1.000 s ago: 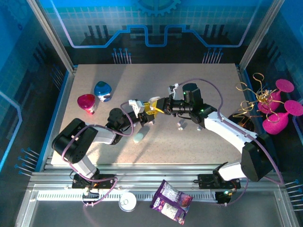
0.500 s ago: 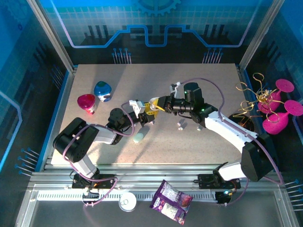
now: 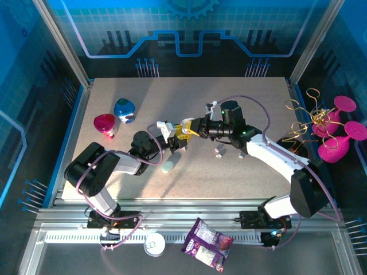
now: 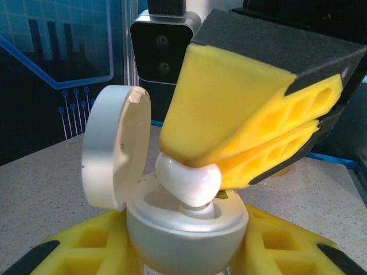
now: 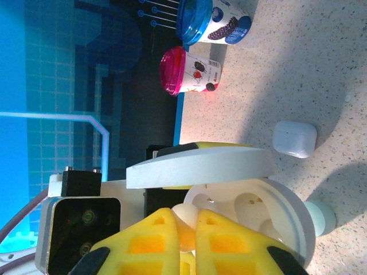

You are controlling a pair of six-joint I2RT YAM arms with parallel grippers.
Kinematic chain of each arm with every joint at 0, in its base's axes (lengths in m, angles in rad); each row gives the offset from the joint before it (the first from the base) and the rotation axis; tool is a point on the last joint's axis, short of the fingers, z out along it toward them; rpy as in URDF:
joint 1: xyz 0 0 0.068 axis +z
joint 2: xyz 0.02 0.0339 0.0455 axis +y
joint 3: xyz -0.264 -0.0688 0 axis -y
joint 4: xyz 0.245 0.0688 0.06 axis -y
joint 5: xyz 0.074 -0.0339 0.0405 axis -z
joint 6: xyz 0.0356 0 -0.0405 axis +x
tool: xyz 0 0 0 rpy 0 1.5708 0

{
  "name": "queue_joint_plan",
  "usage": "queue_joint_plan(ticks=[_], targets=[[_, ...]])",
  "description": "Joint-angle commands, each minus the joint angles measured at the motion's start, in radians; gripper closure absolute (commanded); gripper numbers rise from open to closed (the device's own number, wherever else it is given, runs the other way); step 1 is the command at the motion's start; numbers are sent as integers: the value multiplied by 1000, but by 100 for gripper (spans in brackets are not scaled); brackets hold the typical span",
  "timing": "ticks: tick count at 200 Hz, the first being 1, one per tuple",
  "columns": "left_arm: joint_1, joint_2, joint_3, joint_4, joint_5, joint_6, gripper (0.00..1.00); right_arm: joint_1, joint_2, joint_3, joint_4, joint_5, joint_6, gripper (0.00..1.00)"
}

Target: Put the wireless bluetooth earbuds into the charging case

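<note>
Right gripper (image 4: pixel 192 157) clamped on earbud (image 4: pixel 192 182), barely shifted this last second | earbud at its fingertips, touching open charging case (image 4: pixel 183 226) socket directly below | left gripper (image 3: pixel 172 139) clamps case | you're likely mid-insertion: press, then release.

**A blue-walled cell around my table**

I work over a pale speckled tabletop (image 3: pixel 252 103) edged in blue. Behind it stands a blue back wall (image 3: pixel 183 28) printed with a grid, circuit lines and a gear shape. Slanted metal posts (image 3: pixel 62 43) frame the corners. Aluminium rails (image 3: pixel 189 207) run along my near edge. Light falls brightest on the table's near half.
</note>
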Motion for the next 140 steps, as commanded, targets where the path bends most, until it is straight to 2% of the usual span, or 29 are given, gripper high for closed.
queue_joint_plan(ticks=[1, 19, 42, 74, 102, 140], targets=[[-9, -23, 7, 39, -6, 15, 67, -2, 10, 27, -90, 26, -58, 90], [-8, -19, 9, 39, -4, 16, 67, 4, 8, 43, -123, 26, -81, 87], [-9, -17, 9, 39, -3, 14, 67, 10, 2, 71, -176, 41, -116, 76], [-8, -17, 7, 39, -1, 17, 67, 10, -9, 94, -217, 56, -146, 66], [-9, -15, 7, 39, -2, 19, 67, 9, -16, 109, -231, 53, -162, 63], [-9, -11, 12, 39, 1, 18, 67, 12, -18, 122, -243, 46, -173, 64]])
